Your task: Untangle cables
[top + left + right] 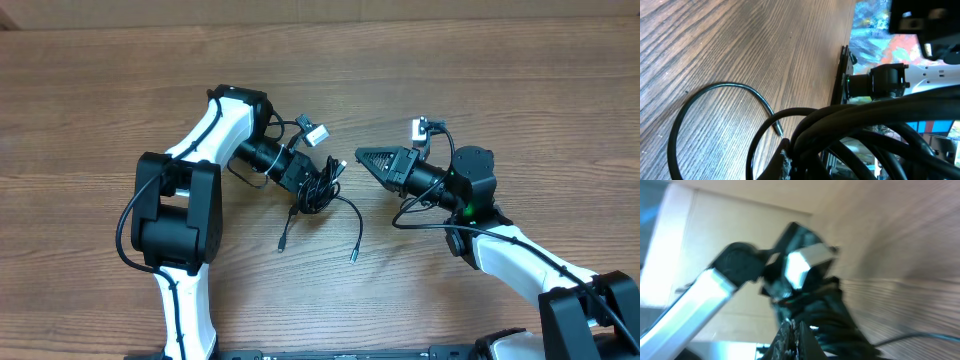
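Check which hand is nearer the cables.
Left. The left hand is right at the cables, closed in the bundle. The right hand is shut, points at the bundle from its right and stays clear of it.

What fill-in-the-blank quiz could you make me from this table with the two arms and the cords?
1. The bunch of thin black cables is held above a ____ table.
2. ____ loose cable ends trail from the bunch toward the arms' bases.
3. The left gripper is closed on the bunch; the right gripper, also closed, holds ____.

Missing words: wooden; Two; nothing.
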